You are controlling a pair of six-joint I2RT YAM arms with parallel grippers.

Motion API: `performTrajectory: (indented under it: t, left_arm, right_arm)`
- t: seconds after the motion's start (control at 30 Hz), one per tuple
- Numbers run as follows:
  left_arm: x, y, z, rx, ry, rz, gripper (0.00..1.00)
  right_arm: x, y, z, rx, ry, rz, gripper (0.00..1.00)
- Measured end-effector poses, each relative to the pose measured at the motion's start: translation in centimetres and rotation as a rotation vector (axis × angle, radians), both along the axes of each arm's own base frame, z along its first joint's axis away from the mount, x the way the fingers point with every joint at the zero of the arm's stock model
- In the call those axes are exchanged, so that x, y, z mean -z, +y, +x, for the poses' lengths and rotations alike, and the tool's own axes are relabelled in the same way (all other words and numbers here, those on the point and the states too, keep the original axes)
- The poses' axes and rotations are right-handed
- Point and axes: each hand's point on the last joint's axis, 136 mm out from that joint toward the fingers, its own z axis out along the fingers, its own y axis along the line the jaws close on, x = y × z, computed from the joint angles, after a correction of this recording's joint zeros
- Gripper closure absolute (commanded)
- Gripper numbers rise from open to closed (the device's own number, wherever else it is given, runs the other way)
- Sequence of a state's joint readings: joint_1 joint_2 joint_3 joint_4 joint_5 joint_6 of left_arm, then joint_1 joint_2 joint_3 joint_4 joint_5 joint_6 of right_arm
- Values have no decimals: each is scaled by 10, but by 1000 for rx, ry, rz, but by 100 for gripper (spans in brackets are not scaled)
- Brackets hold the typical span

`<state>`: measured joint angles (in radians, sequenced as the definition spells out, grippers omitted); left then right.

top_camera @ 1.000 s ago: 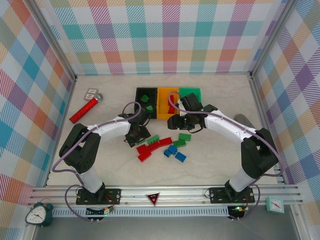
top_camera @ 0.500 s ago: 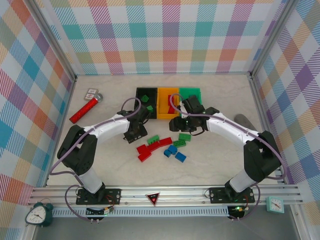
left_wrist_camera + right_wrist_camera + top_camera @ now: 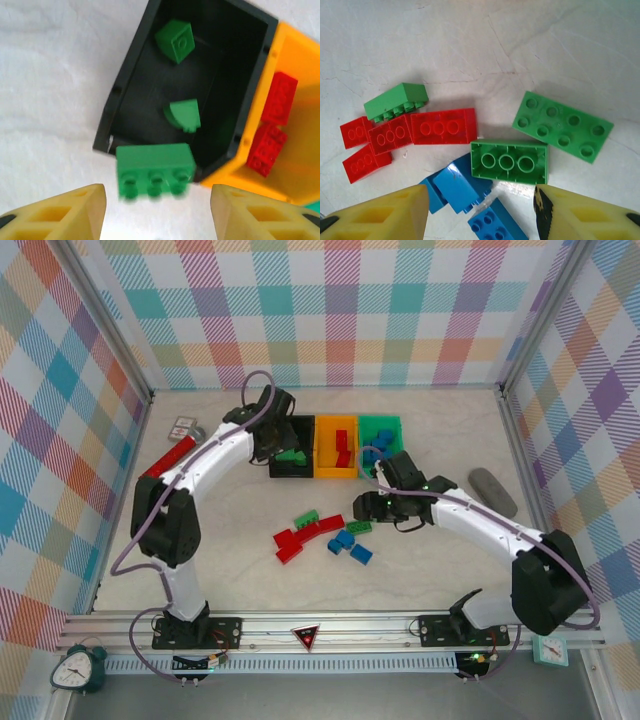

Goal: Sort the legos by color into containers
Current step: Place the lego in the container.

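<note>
At the far left of the table lies a red glittery cylinder [image 3: 160, 464], partly under the left arm. The left gripper [image 3: 283, 444] hangs over the near end of the black bin [image 3: 300, 427]. In the wrist view its yellow fingers [image 3: 65, 210] are spread wide and they pinch nothing. A long green brick [image 3: 154, 170], blurred, is between them at the near wall of this bin and touches neither finger. Whether it rests on the wall, I cannot tell. Deeper inside the black bin are two small green pieces [image 3: 175, 41].

Directly beside it stands the orange bin [image 3: 318, 450] with red bricks [image 3: 280, 97] inside, and then the green bin [image 3: 380, 419] with blue bricks [image 3: 378, 450].

In front of the bins a loose group lies on the table: loose red bricks [image 3: 442, 126], an upside-down green brick [image 3: 509, 161], a flat eight-stud green brick [image 3: 562, 125] and loose blue bricks [image 3: 460, 187]. The right gripper [image 3: 480, 200] hovers above the right part of this group, with its fingers [image 3: 580, 215] spread apart and empty.

A grey oval pad [image 3: 493, 490] lies far to the right.
</note>
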<state>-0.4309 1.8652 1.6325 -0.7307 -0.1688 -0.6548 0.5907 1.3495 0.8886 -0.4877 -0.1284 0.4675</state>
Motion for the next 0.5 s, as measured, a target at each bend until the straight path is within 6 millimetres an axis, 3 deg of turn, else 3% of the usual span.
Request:
performTrajectory:
  t: [0.17, 0.27, 0.37, 0.5]
  left_arm:
    - [14, -1, 22, 38, 26, -6, 35]
    - [13, -7, 21, 74, 25, -31, 35]
    - [12, -11, 6, 115, 7, -74, 35]
    - [6, -9, -31, 171, -20, -142, 35]
  right_arm:
    - [3, -8, -9, 23, 6, -1, 41]
    - [6, -13, -14, 32, 8, -5, 41]
    - [11, -16, -18, 39, 20, -11, 41]
    - [20, -22, -22, 57, 43, -40, 40]
